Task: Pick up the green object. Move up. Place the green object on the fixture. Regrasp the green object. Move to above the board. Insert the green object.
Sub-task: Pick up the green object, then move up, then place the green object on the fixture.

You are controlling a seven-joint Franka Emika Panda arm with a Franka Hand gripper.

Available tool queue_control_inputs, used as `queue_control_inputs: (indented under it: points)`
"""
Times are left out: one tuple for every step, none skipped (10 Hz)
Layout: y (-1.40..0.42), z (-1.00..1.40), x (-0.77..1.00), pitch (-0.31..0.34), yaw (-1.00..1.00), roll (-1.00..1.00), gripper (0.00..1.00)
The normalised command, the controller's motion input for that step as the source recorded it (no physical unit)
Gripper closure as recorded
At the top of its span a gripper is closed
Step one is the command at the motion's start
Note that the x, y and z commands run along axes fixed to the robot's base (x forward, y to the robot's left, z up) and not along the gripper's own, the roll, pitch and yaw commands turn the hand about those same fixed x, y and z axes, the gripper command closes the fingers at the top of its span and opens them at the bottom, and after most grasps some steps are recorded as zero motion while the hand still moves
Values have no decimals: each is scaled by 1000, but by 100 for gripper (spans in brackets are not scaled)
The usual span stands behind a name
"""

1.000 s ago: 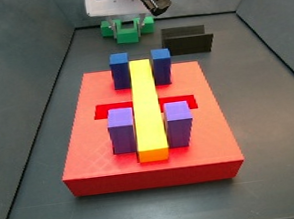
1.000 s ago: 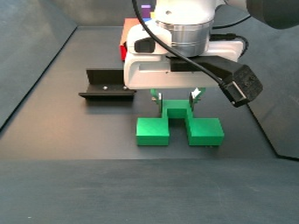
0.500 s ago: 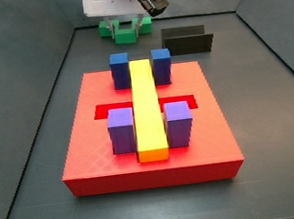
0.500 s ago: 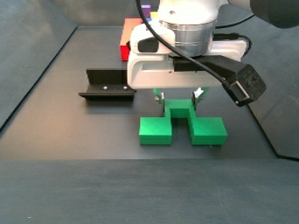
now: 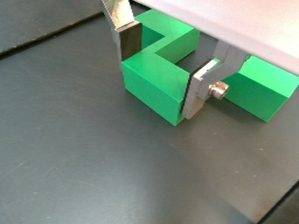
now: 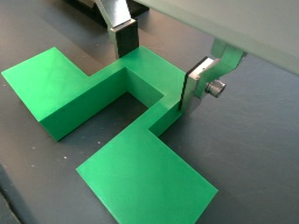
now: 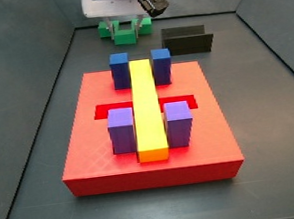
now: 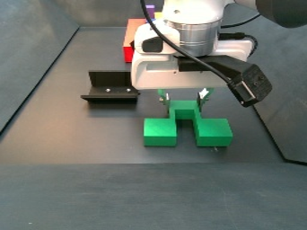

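The green object (image 8: 188, 127) lies near the back wall of the dark floor, also seen in a side view (image 7: 125, 28). My gripper (image 8: 182, 101) stands over it, with the fingers on either side of its middle part. In both wrist views the silver fingers (image 5: 201, 94) (image 6: 198, 90) press against the green object (image 5: 152, 74) (image 6: 70, 87), so the gripper (image 5: 163, 74) (image 6: 163, 68) is shut on it. The object looks to be on the floor. The fixture (image 8: 110, 88) (image 7: 189, 39) stands beside it. The red board (image 7: 102, 157) lies nearer the front.
The board carries a long yellow bar (image 7: 146, 107), two blue blocks (image 7: 121, 66) and two purple blocks (image 7: 120, 130). A corner of the board (image 8: 128, 40) shows behind the gripper. Dark side walls enclose the floor.
The gripper and the green object have shifted together slightly, up and to the right in a side view. The board and fixture have not moved.
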Motion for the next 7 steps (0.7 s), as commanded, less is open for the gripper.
queue_control_inputs:
  points:
    - [0, 0, 0, 0, 0, 0, 100]
    - [0, 833, 0, 0, 0, 0, 100]
    - [-16, 765, -34, 31, -11, -4, 100]
    - [-5, 443, -41, 36, -16, 27, 100]
    - [-2, 259, -14, 27, -13, 43, 100]
    - [-71, 0, 0, 0, 0, 71, 100]
    - [-386, 243, 0, 0, 0, 811, 100]
